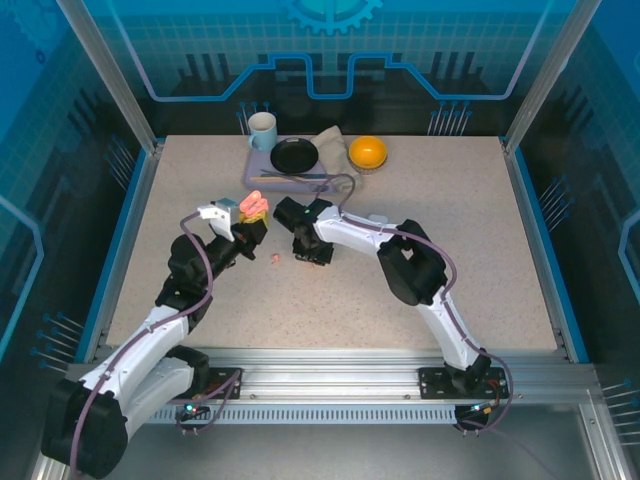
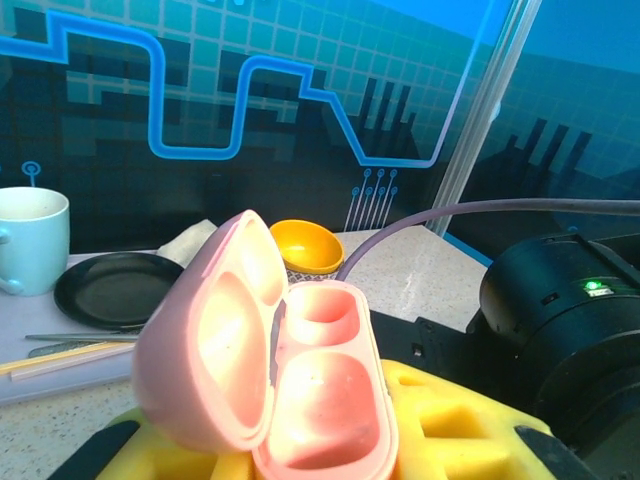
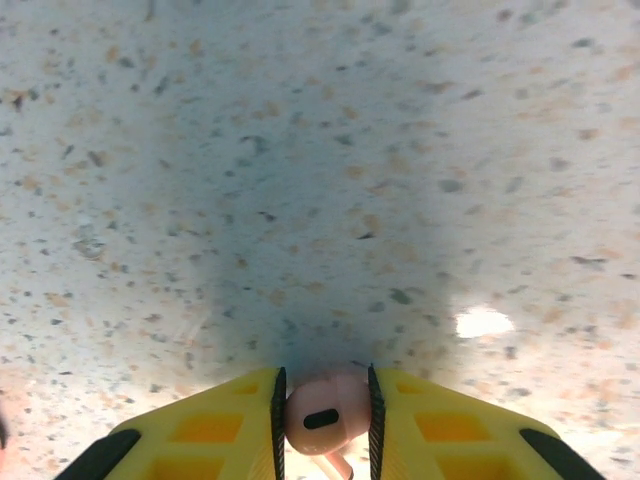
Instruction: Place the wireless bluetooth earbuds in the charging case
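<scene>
My left gripper (image 1: 247, 228) is shut on the salmon-pink charging case (image 1: 255, 206) and holds it above the table. In the left wrist view the case (image 2: 325, 400) stands open between my yellow fingers (image 2: 470, 425), lid swung left, both wells empty. My right gripper (image 1: 311, 256) points down at the table just right of it. It is part open around a salmon-pink earbud (image 3: 325, 412). A second pink earbud (image 1: 276, 258) lies on the table between the two grippers.
At the back stands a lilac tray (image 1: 262, 176) with a pale mug (image 1: 262, 130), a black plate (image 1: 294, 155) and chopsticks (image 1: 290, 178). An orange bowl (image 1: 367, 152) and a folded cloth (image 1: 328, 143) sit beside it.
</scene>
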